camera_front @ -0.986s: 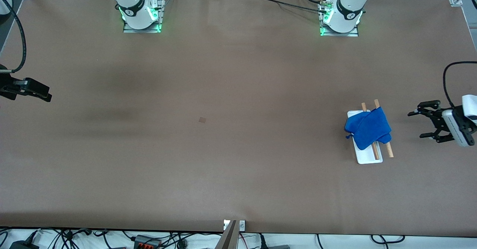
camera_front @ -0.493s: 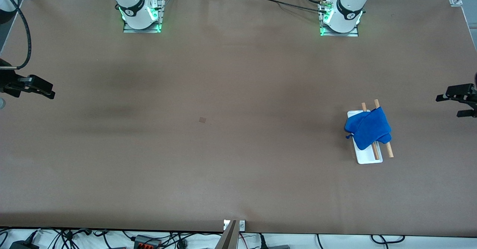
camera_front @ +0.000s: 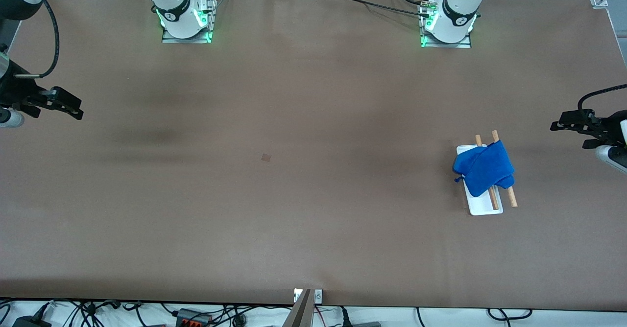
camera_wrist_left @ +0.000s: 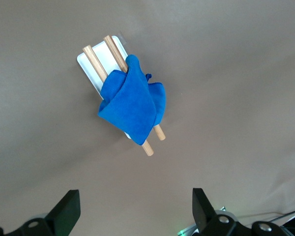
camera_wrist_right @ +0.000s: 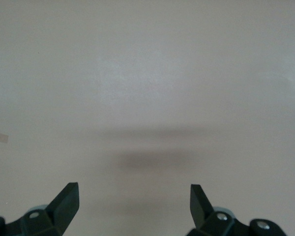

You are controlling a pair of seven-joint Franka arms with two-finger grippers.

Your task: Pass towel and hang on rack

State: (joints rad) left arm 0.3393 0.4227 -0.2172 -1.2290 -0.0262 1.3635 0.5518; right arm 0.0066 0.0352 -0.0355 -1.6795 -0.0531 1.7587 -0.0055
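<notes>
Royal-blue towel [camera_front: 484,168] is lying draped over both light-wood rods [camera_front: 510,196] of the rack [camera_front: 482,208], bunched over the rods' middle, rod ends showing on either side; rack is sitting on the brown table [camera_front: 294,195] toward the left arm's end. Left gripper [camera_front: 570,130] is hovering over the table edge at that end, well apart from the rack, fingers [camera_wrist_left: 66,211] spread wide, gripping nothing. Right gripper [camera_front: 66,107] is hanging over the other end, fingers [camera_wrist_right: 66,199] likewise spread, empty
</notes>
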